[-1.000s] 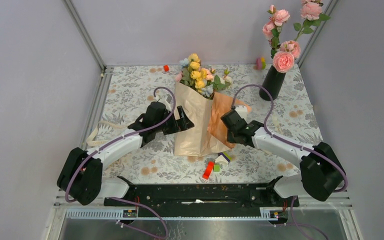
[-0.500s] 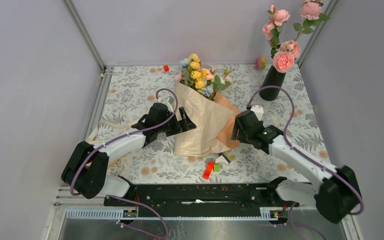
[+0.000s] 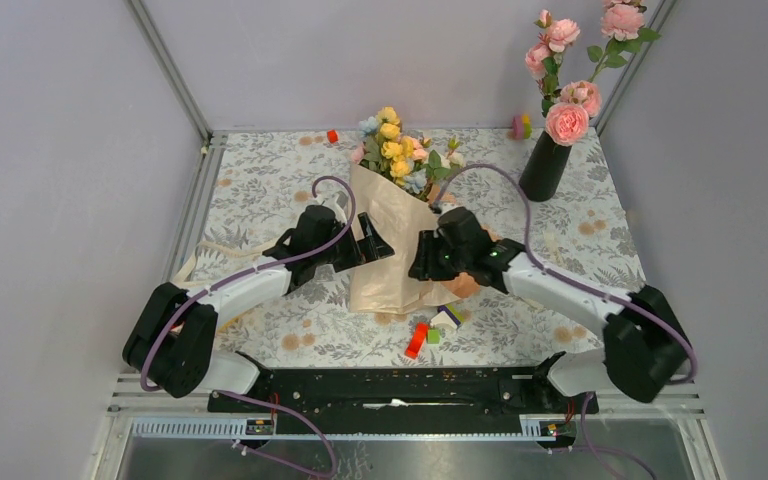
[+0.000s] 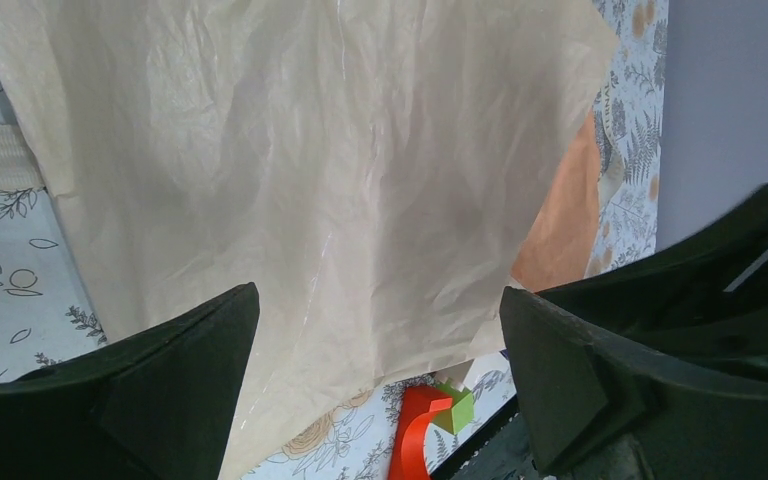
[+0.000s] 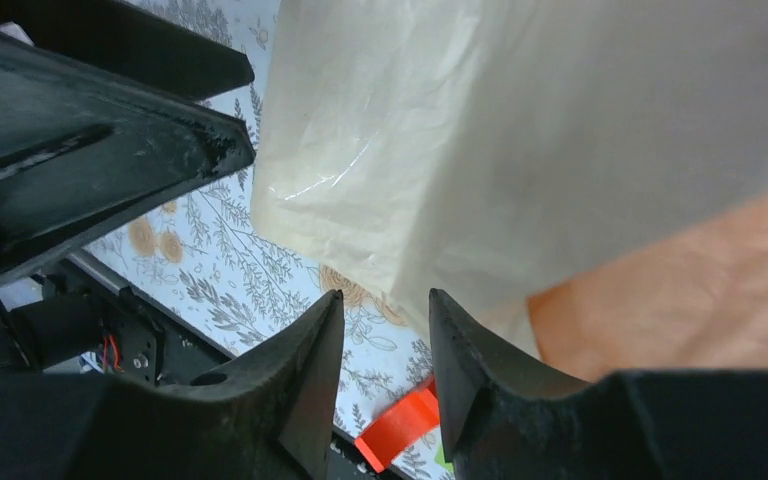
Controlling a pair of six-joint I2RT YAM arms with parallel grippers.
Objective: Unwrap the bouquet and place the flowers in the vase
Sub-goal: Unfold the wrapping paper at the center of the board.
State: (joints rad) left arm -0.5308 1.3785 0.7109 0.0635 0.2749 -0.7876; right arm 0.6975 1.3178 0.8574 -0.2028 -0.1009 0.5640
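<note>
Beige-wrapped bouquet (image 3: 392, 240) sits between wide-spread left fingers (image 4: 160, 390) and narrowly parted, empty right fingers (image 5: 480, 380).

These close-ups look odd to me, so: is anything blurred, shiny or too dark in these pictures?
Top external: soft, even light, sharp except for the motion-blurred right arm, faint shadows around the bouquet. Left wrist: the left gripper is a near-black shape with little detail; thin glossy streaks cross the paper. Right wrist: the right gripper is equally dark and soft-edged; one bright glare streak on the paper.
</note>
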